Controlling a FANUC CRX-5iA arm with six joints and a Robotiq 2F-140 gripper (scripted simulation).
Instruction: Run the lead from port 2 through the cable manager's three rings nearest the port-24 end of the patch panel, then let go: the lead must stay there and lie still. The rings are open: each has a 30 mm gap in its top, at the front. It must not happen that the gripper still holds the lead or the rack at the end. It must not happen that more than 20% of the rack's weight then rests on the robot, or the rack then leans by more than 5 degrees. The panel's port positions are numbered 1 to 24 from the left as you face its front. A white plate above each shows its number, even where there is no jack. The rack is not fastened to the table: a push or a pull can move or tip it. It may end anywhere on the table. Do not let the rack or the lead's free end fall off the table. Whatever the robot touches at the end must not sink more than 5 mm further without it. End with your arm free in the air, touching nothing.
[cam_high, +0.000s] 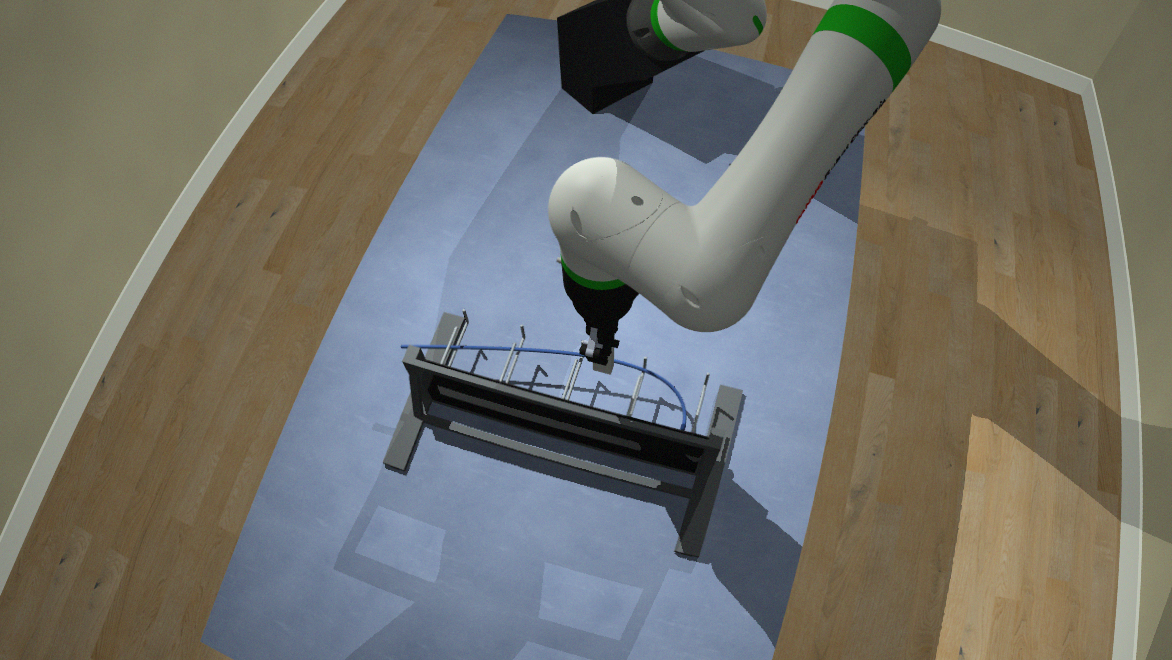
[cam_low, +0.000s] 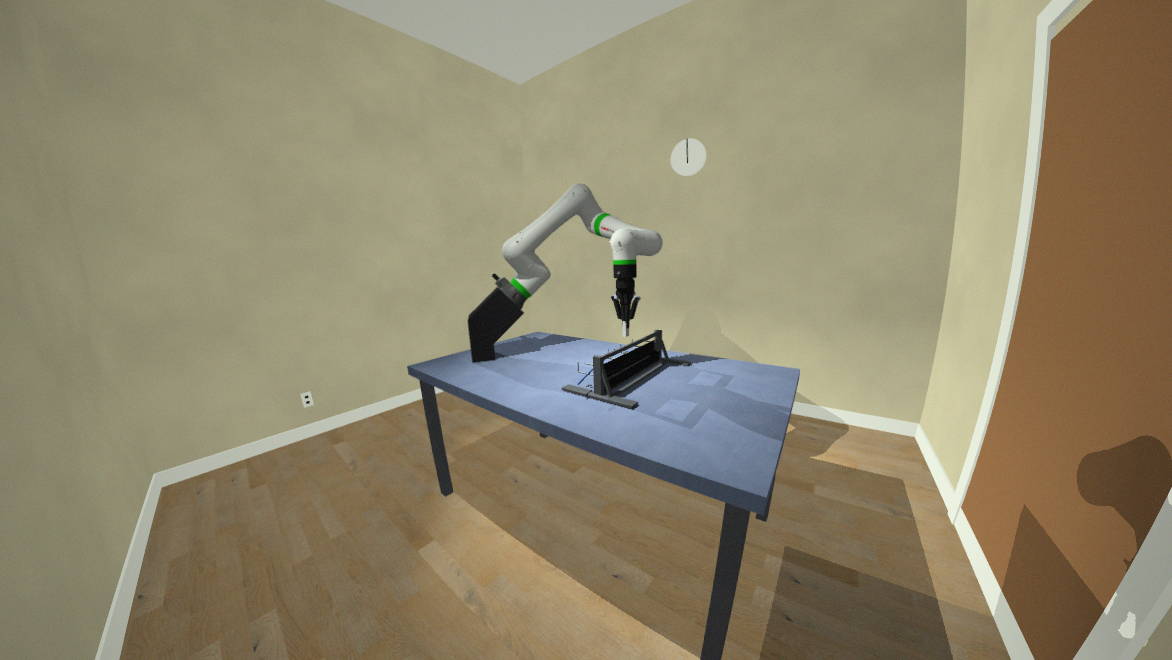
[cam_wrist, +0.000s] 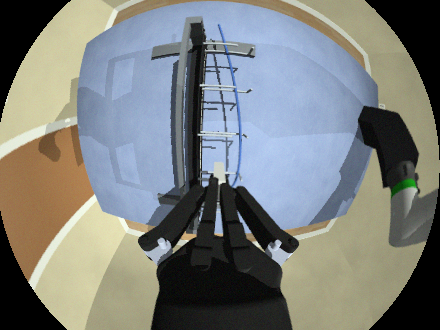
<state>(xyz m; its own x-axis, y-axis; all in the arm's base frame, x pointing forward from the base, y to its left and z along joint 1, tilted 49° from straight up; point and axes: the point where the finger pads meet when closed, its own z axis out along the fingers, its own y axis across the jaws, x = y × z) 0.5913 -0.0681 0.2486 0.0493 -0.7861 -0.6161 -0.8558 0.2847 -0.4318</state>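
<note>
Gripper (cam_high: 603, 365) (cam_low: 625, 328) (cam_wrist: 218, 169) pressed shut, nothing betw. tips; lead (cam_high: 524, 350) (cam_low: 585, 376) (cam_wrist: 240, 135) below, to robot-base side, long axis approx. parallel w/ rack (cam_high: 705, 496) (cam_low: 597, 375) (cam_wrist: 194, 21).

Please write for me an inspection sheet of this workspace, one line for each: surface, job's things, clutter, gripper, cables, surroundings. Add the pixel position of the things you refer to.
Surface: blue table (cam_high: 328, 524) (cam_low: 524, 418) (cam_wrist: 310, 165), shadows across it.
Job's things: dark rack (cam_high: 565, 401) (cam_low: 597, 377) (cam_wrist: 184, 100) stands upright on the table; thin metal rings along one side.
Clutter: nothing seen.
Gripper: the gripper (cam_high: 601, 364) (cam_low: 625, 332) (cam_wrist: 218, 169) is shut on nothing, pointing down, above the table.
Cables: one blue lead (cam_high: 524, 350) (cam_wrist: 241, 130) curves along the rings, one end at the rack, the other reaching past the rack's far end; whether it lies inside the rings cannot be told.
Surroundings: wooden floor (cam_high: 918, 368) (cam_low: 328, 557), plain walls, round clock (cam_low: 688, 156), wall socket (cam_low: 306, 399).
</note>
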